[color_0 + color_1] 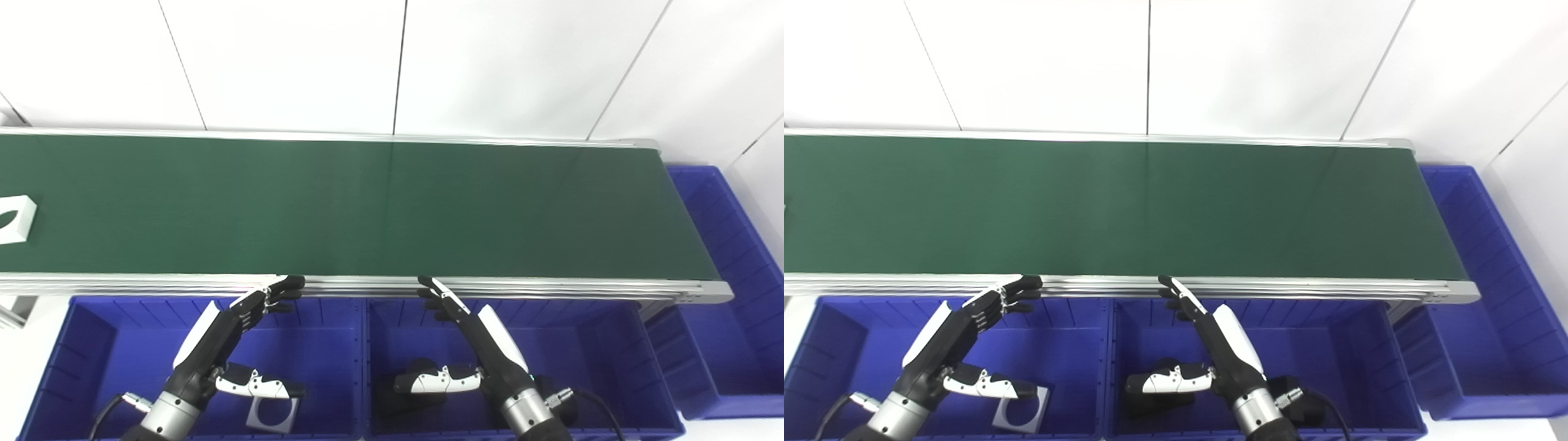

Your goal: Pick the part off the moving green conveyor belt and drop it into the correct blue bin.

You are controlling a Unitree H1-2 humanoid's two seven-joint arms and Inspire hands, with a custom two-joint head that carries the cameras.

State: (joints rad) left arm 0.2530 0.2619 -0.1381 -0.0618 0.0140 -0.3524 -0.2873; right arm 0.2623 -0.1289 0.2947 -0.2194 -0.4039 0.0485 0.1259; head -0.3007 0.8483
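You only get a slice of the white part (13, 218) on the belt (343, 202), clipped by the left edge; your left thumb (260, 387) covers the top of the grey plate (272, 415), and something dark (407, 401) sits half-hidden under your right thumb (438, 380)

A smooth white panelled wall (294, 61) stands far beyond the left hand (214, 343) and the right hand (490, 343). Thin dark seams (399, 61) split it into broad panels and lean outward to either side. Out past the right hand more white panels carry on. Pale white floor (18, 367) shows outside the left hand. The light is bright, even and soft.
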